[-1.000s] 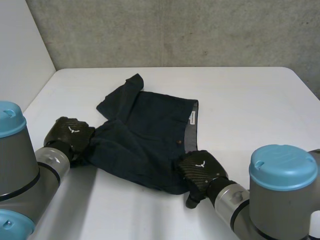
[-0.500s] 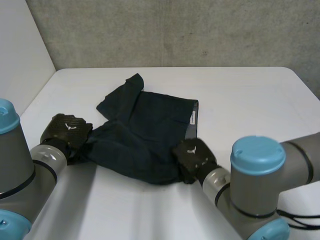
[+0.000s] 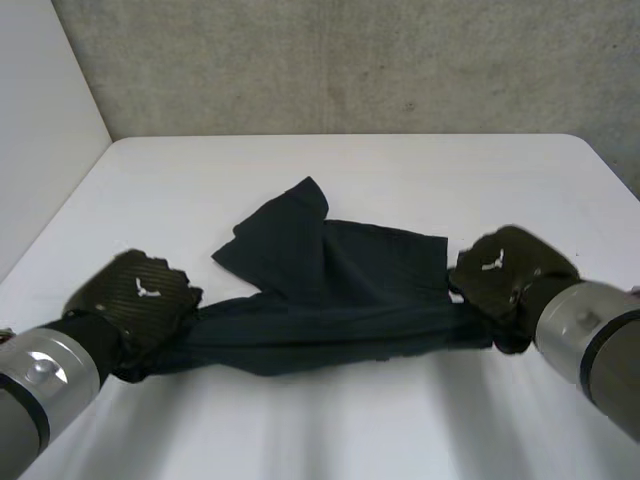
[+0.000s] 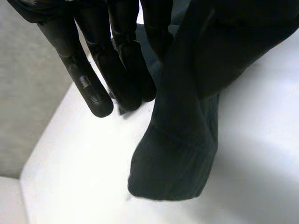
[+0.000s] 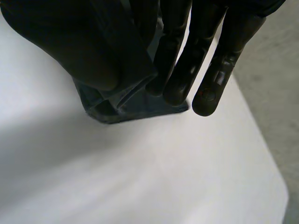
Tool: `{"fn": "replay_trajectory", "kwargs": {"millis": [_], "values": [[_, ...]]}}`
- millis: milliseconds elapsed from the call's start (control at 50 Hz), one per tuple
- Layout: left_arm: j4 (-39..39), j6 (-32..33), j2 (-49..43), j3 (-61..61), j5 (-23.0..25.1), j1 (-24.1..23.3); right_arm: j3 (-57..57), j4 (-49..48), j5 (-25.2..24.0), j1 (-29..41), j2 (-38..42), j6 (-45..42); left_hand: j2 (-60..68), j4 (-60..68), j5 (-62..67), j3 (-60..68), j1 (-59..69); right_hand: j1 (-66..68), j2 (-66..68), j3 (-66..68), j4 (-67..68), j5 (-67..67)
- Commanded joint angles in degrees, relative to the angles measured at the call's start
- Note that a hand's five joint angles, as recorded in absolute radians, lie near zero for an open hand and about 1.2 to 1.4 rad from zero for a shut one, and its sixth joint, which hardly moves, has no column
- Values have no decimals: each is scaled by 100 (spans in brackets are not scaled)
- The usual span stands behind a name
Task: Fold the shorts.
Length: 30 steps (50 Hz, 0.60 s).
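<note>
Head view: I am holding the shorts (image 3: 320,300) stretched into a taut band between my hands, close to the near edge of the white table (image 3: 400,170). My left hand (image 3: 140,298) is pinching one end near the left edge. My right hand (image 3: 512,270) is gripping the other end toward the right edge, thumb pressing cloth against straight fingers (image 5: 219,70). Farther out, the rest of the dark cloth is lying bunched toward the table's middle.

White table (image 3: 400,170); dark shorts (image 3: 330,270) partly resting on it.
</note>
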Motion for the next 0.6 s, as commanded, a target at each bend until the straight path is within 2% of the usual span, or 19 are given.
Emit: {"fn": "replay_trajectory", "kwargs": {"millis": [20,160,240,340,400,460,480,500,560,600], "values": [[654,26,-1277,75,-61,-7,85,-645,28,242,984,192,1142,1116,1397,1183,1427,2555,1250,1241,1179,1351],[1244,35,-2658,1137,-457,-16,-545,-1006,19,251,1871,534,1142,1116,1397,1183,1427,2555,1250,1241,1179,1351],[1394,35,-3406,2402,-869,-25,-1475,-1199,36,251,2259,640,1142,1116,1397,1183,1427,2555,1250,1241,1179,1351],[1587,35,-4074,4815,-1449,-156,-2840,-1989,63,251,2489,632,1142,1116,1397,1183,1427,2555,1250,1241,1179,1351],[1903,-26,-4128,5751,-1538,-165,-3673,-2865,54,242,2471,597,1142,1116,1397,1183,1427,2555,1250,1241,1179,1351],[2597,-71,-4075,6491,-1547,-183,-4106,-3763,54,242,2349,614,1142,1116,1397,1183,1427,2555,1250,1241,1179,1351],[2807,-79,-4032,6570,-1547,-200,-4203,-4254,2,251,2218,605,1142,1116,1397,1183,1427,2555,1250,1241,1179,1351],[3244,-106,-3840,6632,-1573,-192,-4213,-4520,-8,251,2138,596,1142,1116,1397,1183,1427,2555,1250,1241,1179,1351],[3879,-316,-3304,6458,-1600,-192,-4222,-5231,36,242,1997,588,1142,1116,1397,1183,1427,2555,1250,1241,1179,1351],[3934,-457,-3109,6212,-1591,-183,-4195,-5296,28,242,1988,588,1142,1116,1397,1183,1427,2555,1250,1241,1179,1351]]}}
